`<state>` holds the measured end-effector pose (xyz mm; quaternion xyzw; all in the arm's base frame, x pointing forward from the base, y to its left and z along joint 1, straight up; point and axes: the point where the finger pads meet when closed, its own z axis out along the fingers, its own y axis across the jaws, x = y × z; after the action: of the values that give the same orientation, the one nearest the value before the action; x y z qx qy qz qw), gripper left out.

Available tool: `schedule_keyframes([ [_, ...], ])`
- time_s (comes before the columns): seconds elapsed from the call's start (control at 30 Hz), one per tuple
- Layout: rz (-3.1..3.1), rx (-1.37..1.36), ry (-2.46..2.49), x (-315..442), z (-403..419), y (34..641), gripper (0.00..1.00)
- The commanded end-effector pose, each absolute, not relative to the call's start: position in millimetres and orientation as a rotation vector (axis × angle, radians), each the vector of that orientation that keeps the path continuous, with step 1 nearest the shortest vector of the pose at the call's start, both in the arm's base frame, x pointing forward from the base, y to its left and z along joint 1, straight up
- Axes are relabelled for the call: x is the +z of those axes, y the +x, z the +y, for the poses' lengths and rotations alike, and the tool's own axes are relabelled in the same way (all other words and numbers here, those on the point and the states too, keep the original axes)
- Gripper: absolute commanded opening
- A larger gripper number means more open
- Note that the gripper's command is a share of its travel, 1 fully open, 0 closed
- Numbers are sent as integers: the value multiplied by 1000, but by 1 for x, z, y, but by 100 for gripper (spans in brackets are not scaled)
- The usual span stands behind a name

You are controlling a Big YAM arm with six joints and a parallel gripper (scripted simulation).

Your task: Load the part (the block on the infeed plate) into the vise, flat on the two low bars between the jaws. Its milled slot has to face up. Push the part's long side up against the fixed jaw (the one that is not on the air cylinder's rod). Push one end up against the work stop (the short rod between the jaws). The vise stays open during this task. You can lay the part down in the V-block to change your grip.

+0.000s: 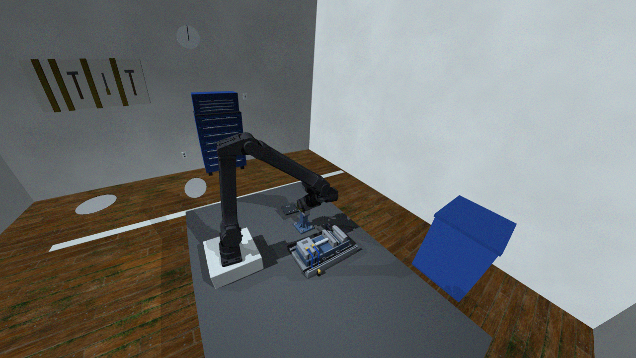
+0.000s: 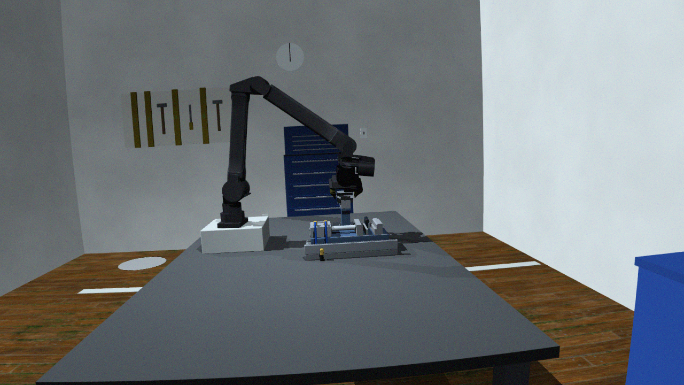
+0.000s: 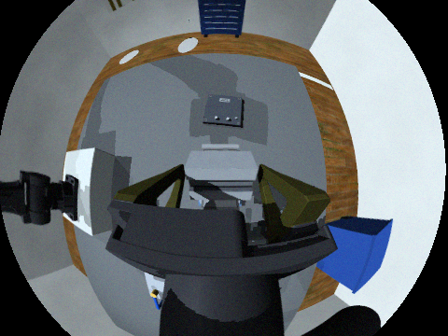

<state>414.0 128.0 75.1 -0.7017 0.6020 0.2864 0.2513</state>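
Observation:
The part, a grey block [image 3: 221, 164], lies at the head of the blue V-block stand [image 1: 303, 222] [image 2: 345, 216]. My gripper [image 3: 221, 169] [image 1: 302, 210] [image 2: 345, 193] is open just above the stand, with one finger on each side of the block. The fingertips are very close to its sides; contact cannot be made out. The slot's direction is unclear. The vise [image 1: 326, 256] [image 2: 351, 247] is open, with no block between its moving jaw [image 1: 329, 238] [image 2: 358, 226] and fixed jaw [image 1: 340, 234] [image 2: 377, 226]. The work stop is too small to tell clearly.
The dark infeed plate [image 1: 289, 209] [image 3: 224, 108] lies behind the stand and bears only small pins. The vise's air cylinder [image 1: 305, 245] and blue hoses face the arm's white base block [image 1: 235, 271] [image 2: 234, 239] [image 3: 80, 187]. A blue bin [image 1: 462, 253] [image 3: 359, 252] stands beyond the table's right edge.

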Motion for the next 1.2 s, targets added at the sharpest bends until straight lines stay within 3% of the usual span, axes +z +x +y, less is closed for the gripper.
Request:
schedule_keyframes([
  [0.0,1641,777,-1900,76,122,424,81],
  [0.1,1641,777,-1900,76,122,424,81],
  [0.13,1641,777,-1900,76,122,424,0],
  [1.17,1641,775,-1901,75,122,424,0],
])
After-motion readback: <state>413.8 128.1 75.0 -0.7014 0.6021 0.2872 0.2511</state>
